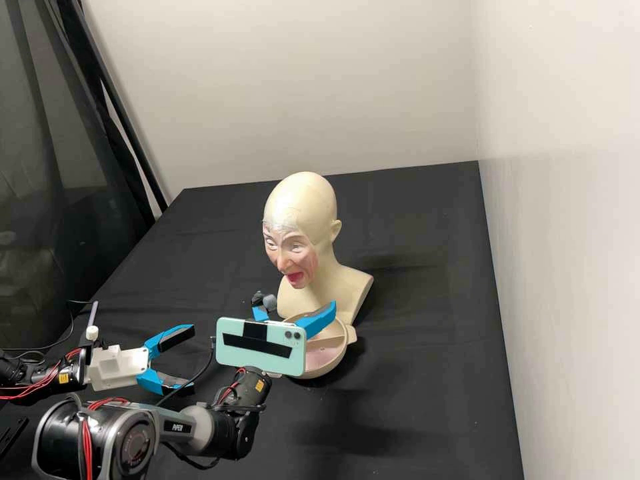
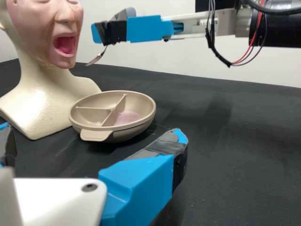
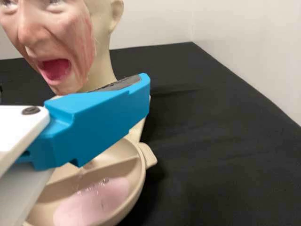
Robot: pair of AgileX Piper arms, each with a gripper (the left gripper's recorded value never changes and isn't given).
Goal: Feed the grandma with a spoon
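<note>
Spoon [image 2: 96,58] rides the tip of the right claw [image 2: 107,27] near the mouth [image 2: 65,44] of the head [image 1: 301,227], likely poised to feed, bowl [image 2: 134,128] at the head's base for short scoops; can't tell if that claw is clamped; left claw [image 1: 183,357] spread, parked clear of the head.

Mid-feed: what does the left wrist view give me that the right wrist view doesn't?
Left wrist view: a side look at the right gripper with the spoon, its tip just short of the open mouth of the head. Right wrist view: the white wall bordering the bench, and a close look down on the pink food. Both: the head, its mouth, the divided bowl, the food, the black bench.
</note>
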